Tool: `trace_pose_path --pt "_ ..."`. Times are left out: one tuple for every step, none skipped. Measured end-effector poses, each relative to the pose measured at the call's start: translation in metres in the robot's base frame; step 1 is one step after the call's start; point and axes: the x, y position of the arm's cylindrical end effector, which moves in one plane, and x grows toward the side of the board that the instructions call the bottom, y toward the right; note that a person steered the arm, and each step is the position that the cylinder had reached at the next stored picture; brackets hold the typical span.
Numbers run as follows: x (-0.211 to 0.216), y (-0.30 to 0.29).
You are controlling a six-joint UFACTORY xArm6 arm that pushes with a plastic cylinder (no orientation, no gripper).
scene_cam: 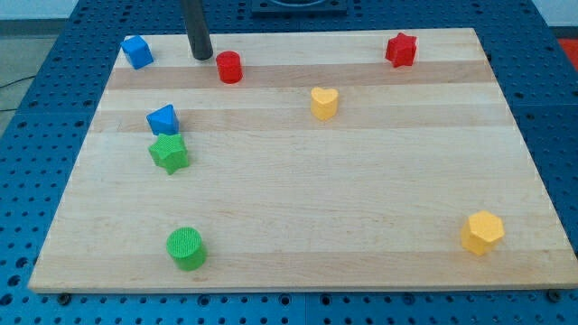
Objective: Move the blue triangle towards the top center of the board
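The blue triangle (pixel 163 119) lies on the wooden board (pixel 361 199) at the view's left, just above a green star (pixel 169 153) and nearly touching it. My tip (pixel 201 57) stands near the board's top edge, left of centre. It is above and to the right of the blue triangle, well apart from it. A red cylinder (pixel 229 67) sits close to the right of my tip. A blue cube (pixel 137 51) sits at the top left corner, left of my tip.
A yellow heart (pixel 324 103) lies near the upper middle. A red star (pixel 401 49) sits at the top right. A green cylinder (pixel 186 248) is at the bottom left and a yellow hexagon (pixel 482 232) at the bottom right.
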Motion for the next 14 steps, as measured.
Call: trace_pose_path --pt "0.004 0.005" --pt "0.03 0.022" --pt "0.039 0.034" --pt "0.039 0.046" --pt "0.055 0.025" --pt "0.05 0.091" --pt "0.025 0.17" --pt "0.043 0.185" --pt "0.071 0.167" --pt "0.062 0.233" --pt "0.031 0.271" --pt "0.069 0.258" --pt "0.096 0.143" --pt "0.12 0.11"
